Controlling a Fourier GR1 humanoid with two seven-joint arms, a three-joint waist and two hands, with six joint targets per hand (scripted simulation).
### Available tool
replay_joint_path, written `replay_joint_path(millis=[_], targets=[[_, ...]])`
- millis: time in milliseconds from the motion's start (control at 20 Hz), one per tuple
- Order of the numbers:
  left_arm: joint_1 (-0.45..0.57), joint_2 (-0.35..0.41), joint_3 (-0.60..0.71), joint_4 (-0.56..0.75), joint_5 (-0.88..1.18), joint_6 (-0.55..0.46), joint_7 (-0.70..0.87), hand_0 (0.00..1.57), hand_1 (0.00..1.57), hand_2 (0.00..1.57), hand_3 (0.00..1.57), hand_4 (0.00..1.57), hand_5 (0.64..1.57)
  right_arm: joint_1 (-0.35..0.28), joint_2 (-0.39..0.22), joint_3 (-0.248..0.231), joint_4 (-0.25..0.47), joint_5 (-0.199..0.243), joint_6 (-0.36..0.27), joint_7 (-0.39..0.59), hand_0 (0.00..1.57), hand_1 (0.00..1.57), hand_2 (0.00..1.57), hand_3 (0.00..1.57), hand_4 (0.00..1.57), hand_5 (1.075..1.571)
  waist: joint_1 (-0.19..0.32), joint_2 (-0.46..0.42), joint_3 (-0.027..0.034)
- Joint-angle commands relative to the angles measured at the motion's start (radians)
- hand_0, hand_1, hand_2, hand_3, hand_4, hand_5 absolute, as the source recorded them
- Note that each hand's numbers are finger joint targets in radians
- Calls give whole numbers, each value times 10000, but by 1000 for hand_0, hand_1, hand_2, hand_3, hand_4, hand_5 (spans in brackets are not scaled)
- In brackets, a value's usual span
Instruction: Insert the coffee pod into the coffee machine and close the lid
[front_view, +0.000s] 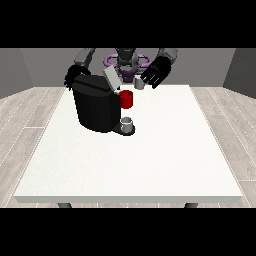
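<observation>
Fingers (151, 79) spread beside grey coffee pod (139, 84), coffee machine (95, 107) lid (111, 77) raised

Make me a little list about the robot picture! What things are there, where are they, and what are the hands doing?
coffee machine: black, on the white table, towards the view's left
lid: grey, tilted up, open
red part: at the machine's front, under the lid
cup: small, grey, on the machine's base
coffee pod: small, grey, by the hand at the view's right
hand at the view's right: raised, fingers spread, touching the pod or not: cannot tell
hand at the view's left: behind the machine, mostly hidden
</observation>
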Motion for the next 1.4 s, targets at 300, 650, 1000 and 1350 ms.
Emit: replay_joint_path(millis=[300, 650, 1000, 1350], targets=[[-1100, -158, 2, 91, -285, 103, 630, 1262, 1262, 1297, 1237, 494, 1571, -617, -5, 100, -329, 327, -360, 477, 0, 0, 0, 0, 548, 1571, -406, 454, 0], [-925, 96, 170, 530, -253, -131, 237, 1283, 1283, 1314, 1222, 504, 1571, -661, -337, -108, -899, 92, -116, 770, 0, 0, 0, 0, 519, 1571, -618, 735, -3], [-983, -157, -96, 273, -521, -47, 116, 1251, 1251, 1294, 1208, 506, 1571, -311, 62, -212, -424, 63, -401, 44, 0, 0, 0, 0, 525, 1571, -276, 789, 1], [-785, -702, -219, 301, -588, -76, 385, 1198, 1198, 1271, 1200, 505, 1571, 82, -76, -287, -352, -74, -178, 141, 0, 0, 0, 0, 513, 1571, -210, 280, 2]])
